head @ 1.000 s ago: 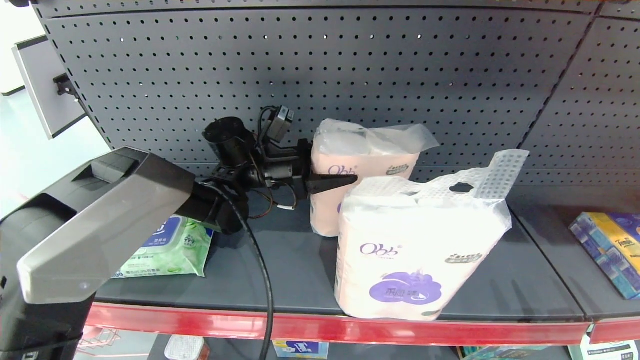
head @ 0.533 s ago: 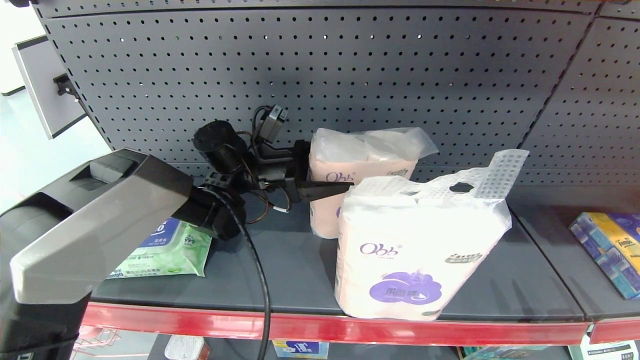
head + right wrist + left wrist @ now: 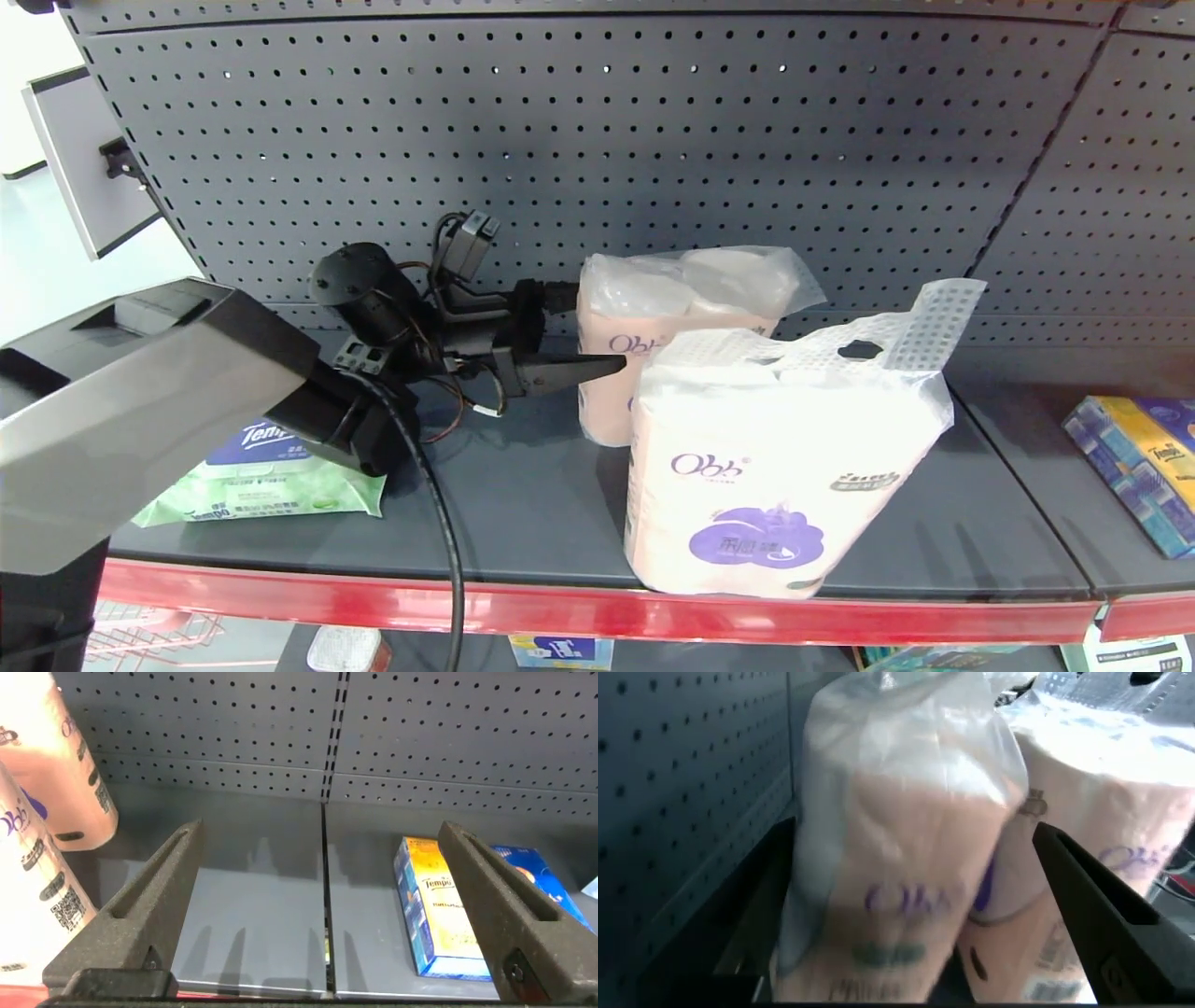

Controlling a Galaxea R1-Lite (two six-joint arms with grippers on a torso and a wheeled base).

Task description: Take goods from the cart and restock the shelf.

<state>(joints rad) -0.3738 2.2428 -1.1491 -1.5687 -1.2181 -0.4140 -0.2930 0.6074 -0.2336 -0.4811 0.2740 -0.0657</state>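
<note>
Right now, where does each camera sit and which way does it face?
Head view: on the robot's head, facing forward and down at the shelf; left arm and left hand show.
Left wrist view: behind the left hand, facing the rear roll pack between its open fingers.
Right wrist view: behind the open right hand, facing the shelf and a blue and yellow box.
Shared: head and left wrist views show the rear roll pack; head and right wrist, the box.
</note>
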